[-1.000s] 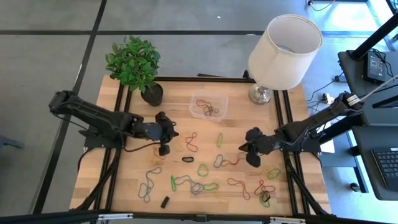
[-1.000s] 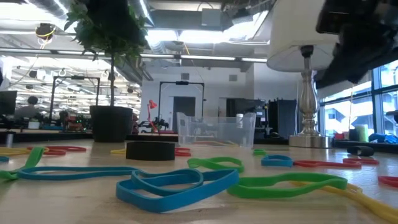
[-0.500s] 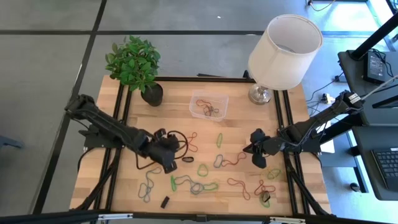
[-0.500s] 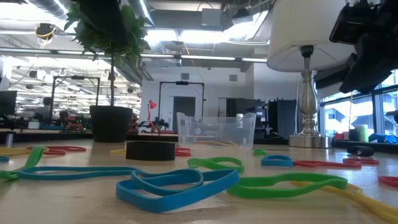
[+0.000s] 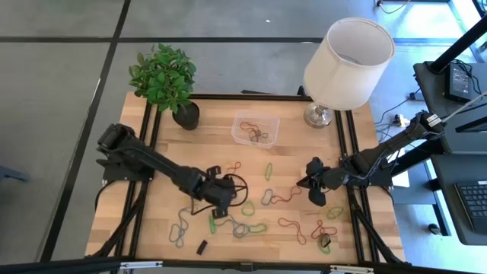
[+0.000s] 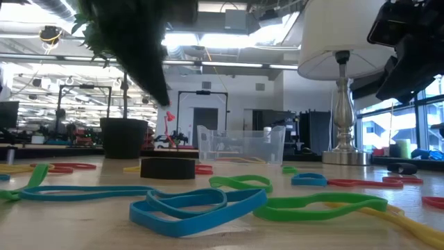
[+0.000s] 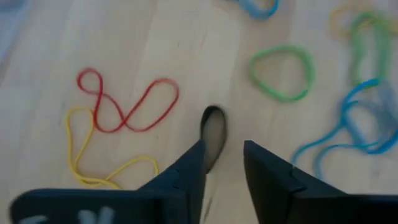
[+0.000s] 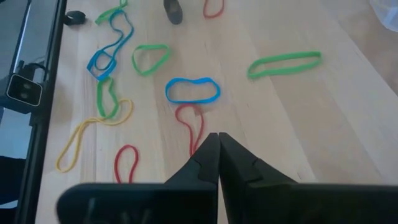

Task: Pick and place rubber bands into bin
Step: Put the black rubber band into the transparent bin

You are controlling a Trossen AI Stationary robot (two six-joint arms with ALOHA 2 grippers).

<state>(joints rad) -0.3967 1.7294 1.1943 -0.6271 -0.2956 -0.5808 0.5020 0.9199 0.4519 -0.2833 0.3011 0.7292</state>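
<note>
Left gripper [image 7: 224, 163]: fingers narrowly parted — straddle black band [image 7: 213, 126], lower, then close.
Right gripper [image 8: 217, 148]: fingers together, holding nothing, near table's right side.

Left hand [image 5: 226, 204] reaches low over mid-table, fingers parted; right hand [image 5: 313, 183] hovers closed.

potted plant [image 5: 166, 80] at table's far left | lamp [image 5: 346, 57] far right | black block [image 5: 202, 247] near front edge
</note>
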